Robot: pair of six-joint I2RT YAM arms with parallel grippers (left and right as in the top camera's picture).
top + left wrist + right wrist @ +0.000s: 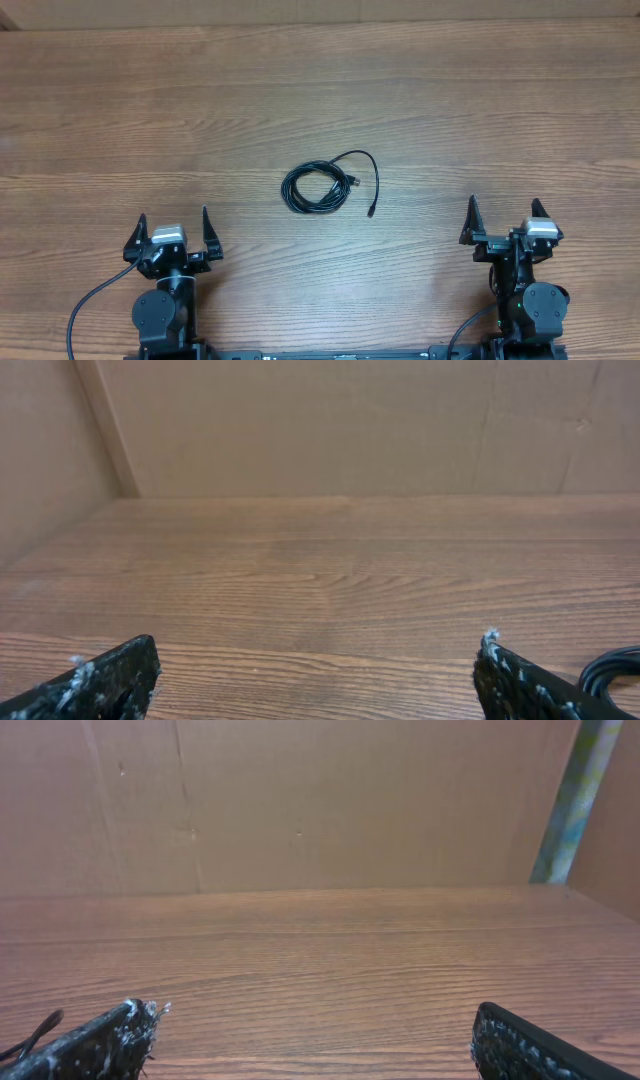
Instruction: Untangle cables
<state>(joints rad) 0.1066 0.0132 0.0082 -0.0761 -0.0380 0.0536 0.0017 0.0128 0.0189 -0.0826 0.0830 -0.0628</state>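
Observation:
The cables (318, 188) lie as one small coiled bundle of thin black cord in the middle of the wooden table, with a loose end and plug (371, 210) trailing to its right. My left gripper (174, 226) rests near the front edge, left of and below the bundle, open and holding nothing. My right gripper (505, 214) sits at the front right, also open and holding nothing. In the left wrist view, a loop of the cables (610, 665) peeks in at the lower right, beyond the left gripper (315, 665). A cord end (35, 1032) shows at the lower left of the right wrist view, beside the right gripper (315, 1030).
The wooden table (320, 80) stretches wide behind the bundle. A brown cardboard wall (340, 420) closes off the far side and the left side. The thicker arm cable (85, 305) curls by the left arm's base.

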